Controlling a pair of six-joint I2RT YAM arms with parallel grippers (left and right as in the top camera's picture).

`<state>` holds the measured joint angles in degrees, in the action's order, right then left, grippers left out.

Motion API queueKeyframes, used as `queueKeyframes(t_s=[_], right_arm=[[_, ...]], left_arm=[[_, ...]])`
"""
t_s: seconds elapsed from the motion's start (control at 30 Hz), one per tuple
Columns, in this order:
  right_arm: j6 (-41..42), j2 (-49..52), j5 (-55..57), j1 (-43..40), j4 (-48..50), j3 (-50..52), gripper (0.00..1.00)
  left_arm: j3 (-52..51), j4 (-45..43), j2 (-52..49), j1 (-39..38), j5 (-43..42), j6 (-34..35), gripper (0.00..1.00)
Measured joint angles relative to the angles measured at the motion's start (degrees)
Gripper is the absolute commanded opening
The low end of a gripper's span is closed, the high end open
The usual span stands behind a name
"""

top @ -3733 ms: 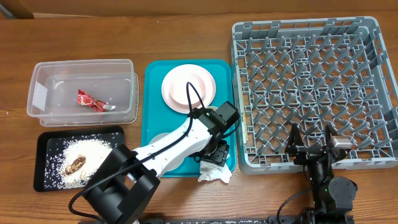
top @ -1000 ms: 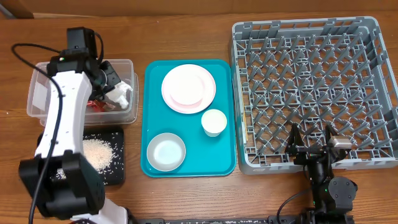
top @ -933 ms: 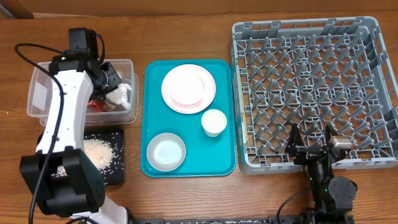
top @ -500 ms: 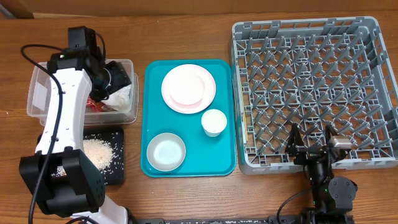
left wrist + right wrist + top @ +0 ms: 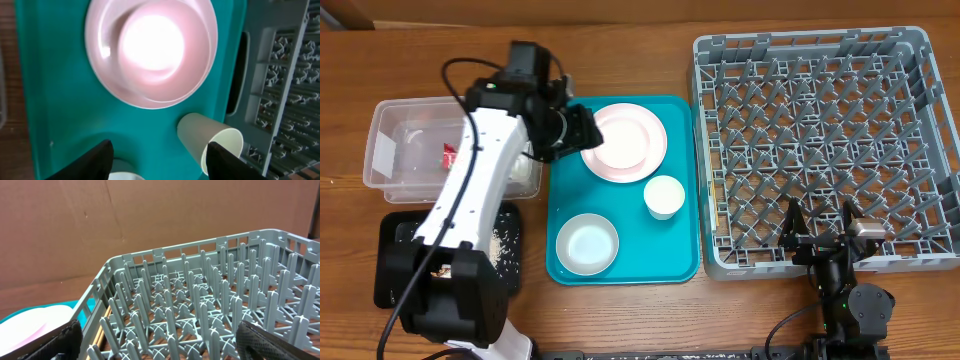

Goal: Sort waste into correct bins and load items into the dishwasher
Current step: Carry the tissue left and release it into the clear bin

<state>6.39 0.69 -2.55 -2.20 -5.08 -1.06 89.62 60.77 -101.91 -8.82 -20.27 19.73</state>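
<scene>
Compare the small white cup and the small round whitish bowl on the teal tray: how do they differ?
The small white cup is narrower and taller; the small round whitish bowl is wider and shallower. The cup stands near the teal serving tray's right edge; the bowl sits toward its lower left in the overhead view. Both are upright and empty.

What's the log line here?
left pincer: open, empty, over tray by plate | right pincer: open, by rack | wrapper in tub
</scene>
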Motion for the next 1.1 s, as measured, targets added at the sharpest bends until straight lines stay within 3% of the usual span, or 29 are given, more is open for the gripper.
queueKeyframes(t_s=[0.33, 0.67, 1.1], right_arm=[[0.0, 0.0, 0.0, 0.0, 0.0, 0.0, 1.00], [0.0, 0.0, 0.0, 0.0, 0.0, 0.0, 1.00], [0.0, 0.0, 0.0, 0.0, 0.0, 0.0, 1.00]], left_arm=[[0.0, -2.5, 0.0, -8.9, 10.4, 6.0, 0.54], [0.0, -2.5, -0.5, -9.9, 14.6, 9.8, 0.53], [0.0, -6.8, -11.2, -10.0, 19.3, 10.2, 0.54]])
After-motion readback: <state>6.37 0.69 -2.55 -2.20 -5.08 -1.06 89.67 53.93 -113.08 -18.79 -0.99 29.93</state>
